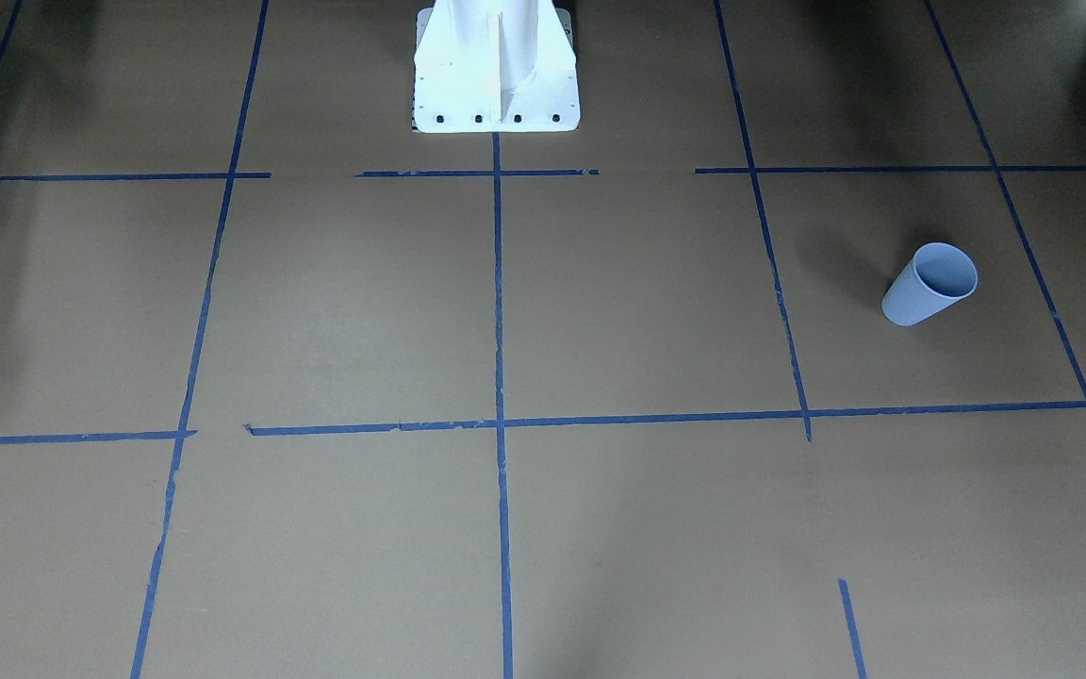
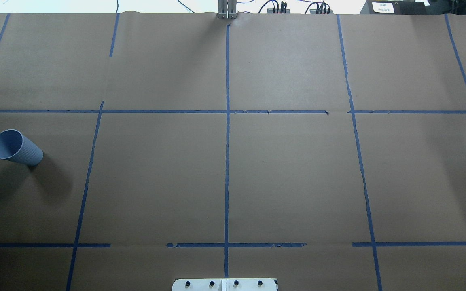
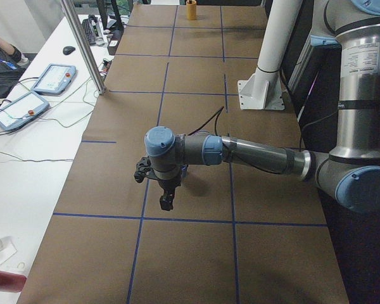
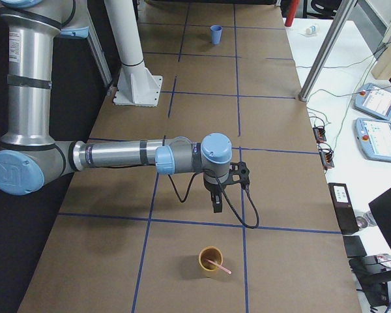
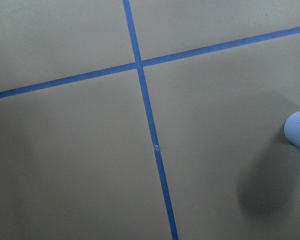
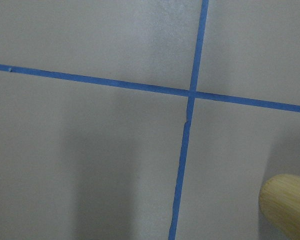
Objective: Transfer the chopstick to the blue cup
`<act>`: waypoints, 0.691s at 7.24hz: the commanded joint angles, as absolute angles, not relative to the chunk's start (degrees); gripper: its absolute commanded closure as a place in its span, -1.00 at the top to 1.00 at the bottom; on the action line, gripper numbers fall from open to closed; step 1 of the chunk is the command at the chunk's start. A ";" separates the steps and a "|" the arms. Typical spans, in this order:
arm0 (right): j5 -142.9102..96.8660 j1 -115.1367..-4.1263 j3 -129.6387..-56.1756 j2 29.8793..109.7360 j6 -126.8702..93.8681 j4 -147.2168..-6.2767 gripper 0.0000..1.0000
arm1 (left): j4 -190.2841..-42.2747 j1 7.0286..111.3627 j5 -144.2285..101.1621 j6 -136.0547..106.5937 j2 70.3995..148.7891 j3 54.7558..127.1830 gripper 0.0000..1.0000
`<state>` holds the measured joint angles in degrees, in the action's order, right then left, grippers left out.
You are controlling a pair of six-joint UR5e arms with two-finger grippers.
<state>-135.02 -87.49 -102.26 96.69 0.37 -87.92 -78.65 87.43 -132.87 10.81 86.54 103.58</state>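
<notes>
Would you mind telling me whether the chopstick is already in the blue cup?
No, the chopstick leans in the wooden cup, and the blue cup looks empty.

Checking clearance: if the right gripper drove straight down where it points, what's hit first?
The right gripper likely meets bare table by a tape crossing; wooden cup sits aside; depth unclear.

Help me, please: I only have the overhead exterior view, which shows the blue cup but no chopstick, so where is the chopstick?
Observer: The exterior right view shows the chopstick leaning in a wooden cup near the right end of the table.
Operator: Thank you. Where is the right gripper relative to it?
Observer: The right gripper hangs above the table, pointing down, a little toward the table's middle from that cup. I cannot tell whether it is open or shut.
</notes>
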 commanded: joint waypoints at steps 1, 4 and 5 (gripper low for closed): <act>-135.18 -87.28 -102.22 97.03 0.09 -87.37 1.00 | -78.58 87.28 -132.89 10.81 86.49 103.36 1.00; -135.00 -87.19 -102.22 97.03 -0.44 -84.73 1.00 | -79.10 85.62 -132.89 10.46 87.36 103.01 1.00; -135.17 -87.19 -102.39 97.03 -0.35 -84.64 1.00 | -80.06 85.61 -132.89 10.46 87.54 102.83 1.00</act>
<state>-135.07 -87.19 -102.25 97.03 -0.34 -85.11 -79.20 86.01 -132.86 10.56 87.24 103.12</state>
